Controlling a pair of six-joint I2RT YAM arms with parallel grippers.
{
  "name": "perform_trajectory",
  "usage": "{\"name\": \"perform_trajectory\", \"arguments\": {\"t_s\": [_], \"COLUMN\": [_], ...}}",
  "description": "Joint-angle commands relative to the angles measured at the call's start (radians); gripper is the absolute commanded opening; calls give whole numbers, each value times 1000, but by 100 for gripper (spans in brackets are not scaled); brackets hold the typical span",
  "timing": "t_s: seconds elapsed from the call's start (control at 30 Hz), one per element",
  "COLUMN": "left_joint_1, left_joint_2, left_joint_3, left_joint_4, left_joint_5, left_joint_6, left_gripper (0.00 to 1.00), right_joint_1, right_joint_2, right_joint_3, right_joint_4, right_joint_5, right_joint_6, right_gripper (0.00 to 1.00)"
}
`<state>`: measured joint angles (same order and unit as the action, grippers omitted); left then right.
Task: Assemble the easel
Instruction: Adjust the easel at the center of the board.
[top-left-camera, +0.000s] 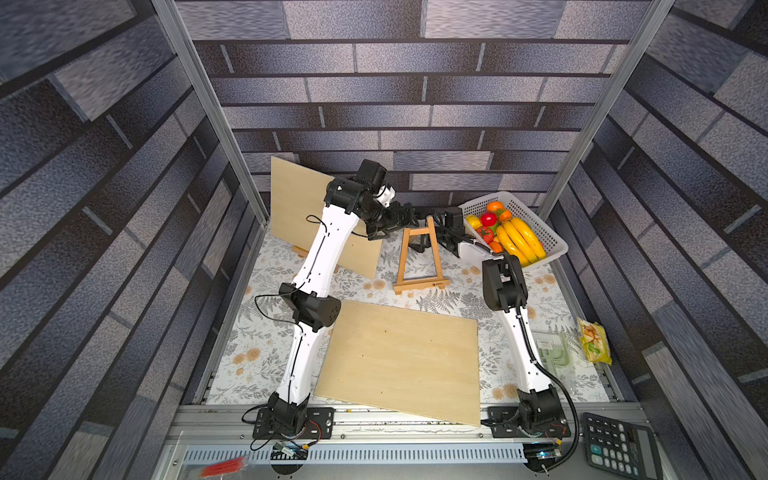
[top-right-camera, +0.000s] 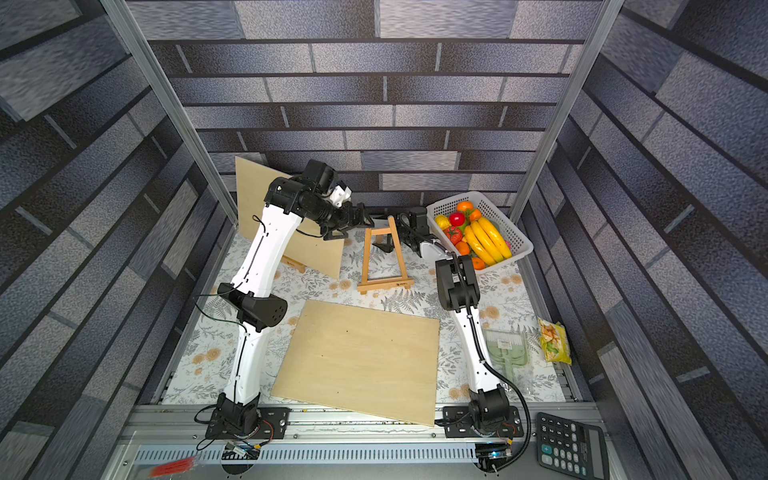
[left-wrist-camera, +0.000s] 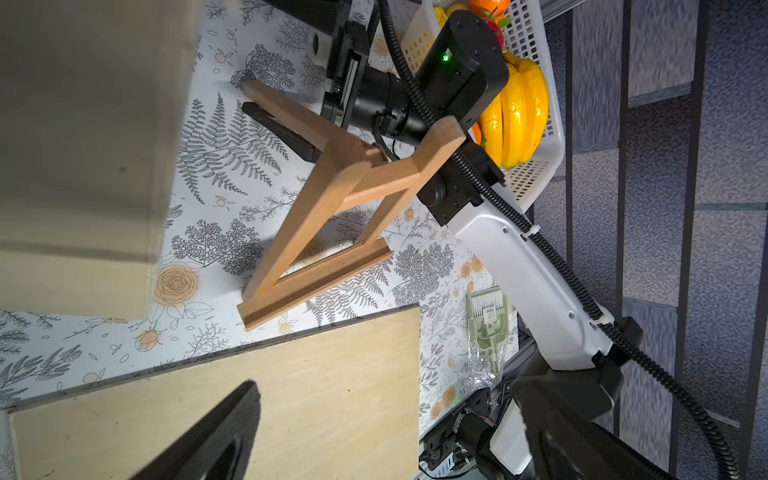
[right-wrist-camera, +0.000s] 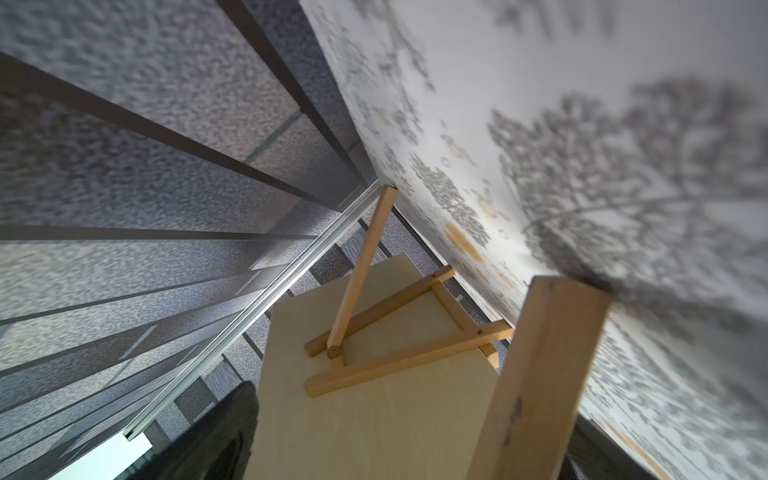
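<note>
Small wooden A-frame easel (top-left-camera: 420, 286) stands open; left claw (top-left-camera: 395, 224) and right claw (top-left-camera: 423, 229) wide, empty, left at its top, right low behind it. Next, likely: seat flat pale plywood board (top-left-camera: 403, 361) on it.

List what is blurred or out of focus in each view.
Left wrist: the standing board nearest the lens is out of focus, the easel sharp. Right wrist: the tablecloth and the near wooden leg are soft, the second easel farther off clearer. Both top views: sharp at the centre, walls stretched toward the edges.

Basket (top-left-camera: 542, 232) and leaning board (top-left-camera: 291, 199) flank the easel (top-left-camera: 422, 285).
</note>
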<state>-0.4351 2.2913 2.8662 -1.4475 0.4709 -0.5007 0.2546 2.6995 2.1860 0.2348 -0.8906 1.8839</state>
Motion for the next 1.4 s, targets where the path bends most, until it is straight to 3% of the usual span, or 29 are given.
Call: {"name": "perform_trajectory", "arguments": {"t_s": [0.0, 0.23, 0.7, 1.03, 1.37], "left_joint_1": [13, 21, 13, 9, 10], "left_joint_2": [-27, -18, -39, -64, -78], "left_joint_3": [22, 22, 24, 22, 22], "left_joint_4": [-3, 22, -5, -26, -50], "left_joint_5": [15, 37, 29, -4, 1], "left_joint_6": [20, 1, 34, 42, 62], "left_gripper": [100, 100, 100, 100, 100], "right_joint_1": [-32, -63, -89, -109, -148], "right_joint_2": [35, 74, -96, -203, -334], "right_joint_3": [92, 172, 43, 88, 16], "right_joint_4": [-32, -73, -368, -904, -1000], "right_joint_5": [18, -43, -96, 121, 262], "right_joint_6": [-17, -31, -378, -808, -929], "right_gripper": [100, 100, 100, 100, 100]}}
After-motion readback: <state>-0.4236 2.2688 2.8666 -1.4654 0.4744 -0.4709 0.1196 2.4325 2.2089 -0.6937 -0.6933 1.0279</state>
